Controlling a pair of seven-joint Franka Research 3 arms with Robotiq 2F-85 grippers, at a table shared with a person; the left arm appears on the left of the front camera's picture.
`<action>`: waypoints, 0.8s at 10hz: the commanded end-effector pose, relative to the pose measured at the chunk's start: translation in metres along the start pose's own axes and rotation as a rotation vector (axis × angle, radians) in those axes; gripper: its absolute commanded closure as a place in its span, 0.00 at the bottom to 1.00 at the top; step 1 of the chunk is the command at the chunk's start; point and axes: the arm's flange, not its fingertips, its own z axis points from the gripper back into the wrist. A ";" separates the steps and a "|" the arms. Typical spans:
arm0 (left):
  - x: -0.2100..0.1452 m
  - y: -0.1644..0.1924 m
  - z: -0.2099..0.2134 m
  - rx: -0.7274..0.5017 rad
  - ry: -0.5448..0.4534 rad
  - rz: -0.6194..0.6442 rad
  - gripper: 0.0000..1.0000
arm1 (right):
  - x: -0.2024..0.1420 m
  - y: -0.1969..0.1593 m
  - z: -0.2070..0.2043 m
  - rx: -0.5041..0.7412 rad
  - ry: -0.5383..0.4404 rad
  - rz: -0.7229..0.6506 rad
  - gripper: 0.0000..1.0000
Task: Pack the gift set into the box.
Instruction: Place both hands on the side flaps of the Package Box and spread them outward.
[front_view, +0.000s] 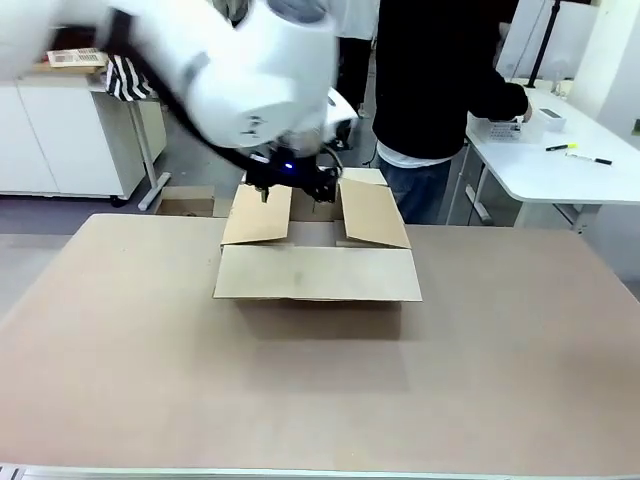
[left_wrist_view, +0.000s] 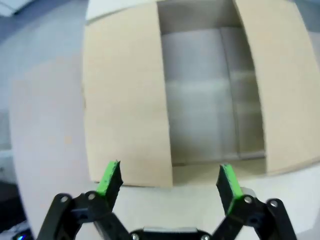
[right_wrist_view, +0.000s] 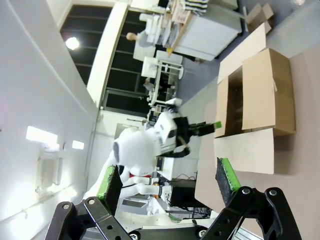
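Green-padded fingers (left_wrist_view: 111, 176) of my left gripper (left_wrist_view: 170, 175) are released and spread wide, with nothing between them. They hang over the near edge of the box (left_wrist_view: 125, 100), on the side away from the person (front_view: 440, 80). Each pad is a ribbed green slab on a black linkage.

Fingers (right_wrist_view: 226, 176) of my right gripper (right_wrist_view: 169, 175) are equally spread and empty. They are well apart from the box and look at it from the side.

The box is a rectangular carton of plain brown corrugated cardboard, matte and unprinted. It rests on the table (front_view: 150, 380), a flat tan surface. The near and far top flaps are turned outward: the near flap lies almost level, and the two side flaps lean inward over the opening. From above, the interior shows dull, shaded cardboard walls and a floor crossed by straight seams.

The person, in a dark top, stands just beyond the box.
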 end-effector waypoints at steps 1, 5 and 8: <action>0.045 -0.055 -0.026 0.132 0.137 0.016 0.00 | 0.003 0.000 -0.002 0.026 -0.005 0.028 0.00; 0.044 -0.052 -0.081 0.258 0.180 0.103 0.00 | 0.003 0.000 -0.002 0.026 -0.005 0.028 0.00; 0.042 -0.041 -0.084 0.374 0.152 0.132 0.00 | 0.003 0.000 -0.002 0.026 -0.005 0.028 0.00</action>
